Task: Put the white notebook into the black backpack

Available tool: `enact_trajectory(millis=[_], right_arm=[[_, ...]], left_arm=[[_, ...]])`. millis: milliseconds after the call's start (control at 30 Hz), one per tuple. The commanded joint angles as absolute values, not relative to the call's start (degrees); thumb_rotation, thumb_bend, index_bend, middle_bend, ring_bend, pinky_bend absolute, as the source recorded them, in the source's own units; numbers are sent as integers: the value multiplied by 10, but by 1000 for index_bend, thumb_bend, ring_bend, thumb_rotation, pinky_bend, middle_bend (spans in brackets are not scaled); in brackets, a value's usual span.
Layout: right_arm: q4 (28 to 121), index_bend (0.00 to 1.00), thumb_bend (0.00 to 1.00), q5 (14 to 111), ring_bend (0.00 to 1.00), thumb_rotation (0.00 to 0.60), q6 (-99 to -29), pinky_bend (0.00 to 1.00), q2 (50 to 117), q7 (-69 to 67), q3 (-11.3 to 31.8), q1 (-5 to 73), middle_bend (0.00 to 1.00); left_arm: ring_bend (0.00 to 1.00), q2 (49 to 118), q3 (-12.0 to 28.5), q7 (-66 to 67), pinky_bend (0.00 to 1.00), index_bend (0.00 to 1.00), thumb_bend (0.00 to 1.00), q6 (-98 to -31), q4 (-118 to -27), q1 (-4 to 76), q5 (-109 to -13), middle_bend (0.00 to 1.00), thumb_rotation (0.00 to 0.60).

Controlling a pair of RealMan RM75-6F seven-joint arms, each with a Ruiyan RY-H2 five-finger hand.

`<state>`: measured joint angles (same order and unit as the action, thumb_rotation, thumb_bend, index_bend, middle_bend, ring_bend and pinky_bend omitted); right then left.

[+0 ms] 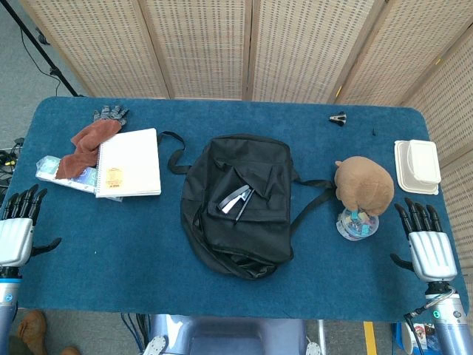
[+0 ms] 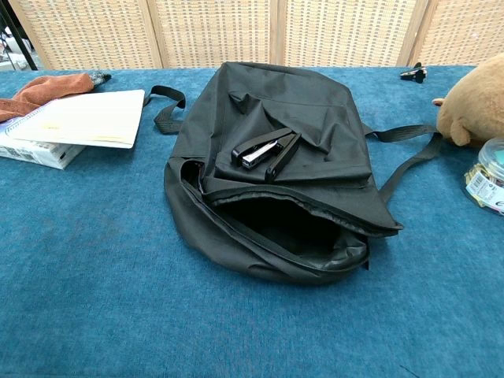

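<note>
The white spiral notebook (image 1: 130,163) lies flat at the left of the blue table, partly on a packet; the chest view shows the notebook (image 2: 83,118) at upper left. The black backpack (image 1: 240,203) lies in the middle, its main opening (image 2: 287,228) gaping toward the front edge. A black stapler (image 2: 266,151) rests on top of the backpack. My left hand (image 1: 18,225) hovers at the table's left edge, fingers apart, holding nothing. My right hand (image 1: 427,244) is at the right edge, fingers spread and empty. Neither hand appears in the chest view.
A brown cloth (image 1: 87,144) and a grey glove (image 1: 111,114) lie by the notebook's far corner. At the right stand a brown plush toy (image 1: 363,185), a clear jar (image 1: 358,223), a white lidded box (image 1: 417,166) and a small black clip (image 1: 338,117).
</note>
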<state>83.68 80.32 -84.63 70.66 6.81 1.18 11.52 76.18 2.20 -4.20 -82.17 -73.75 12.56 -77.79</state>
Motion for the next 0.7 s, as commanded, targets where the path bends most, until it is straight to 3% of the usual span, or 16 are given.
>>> enact_trajectory(millis=[33, 400, 700], right_arm=[[817, 0, 0, 808, 0, 600, -868, 0, 723, 57, 23, 104, 0], [817, 0, 0, 820, 0, 600, -873, 0, 722, 33, 34, 97, 0], [826, 0, 0, 827, 0, 600, -864, 0, 721, 30, 39, 96, 0]], left_arm=[[0, 755, 26, -40, 0, 0, 0, -814, -749, 123, -774, 0, 600], [0, 780, 38, -39, 0, 0, 0, -783, -716, 151, -796, 0, 600], [0, 897, 67, -84, 0, 0, 0, -730, -567, 237, -831, 0, 600]])
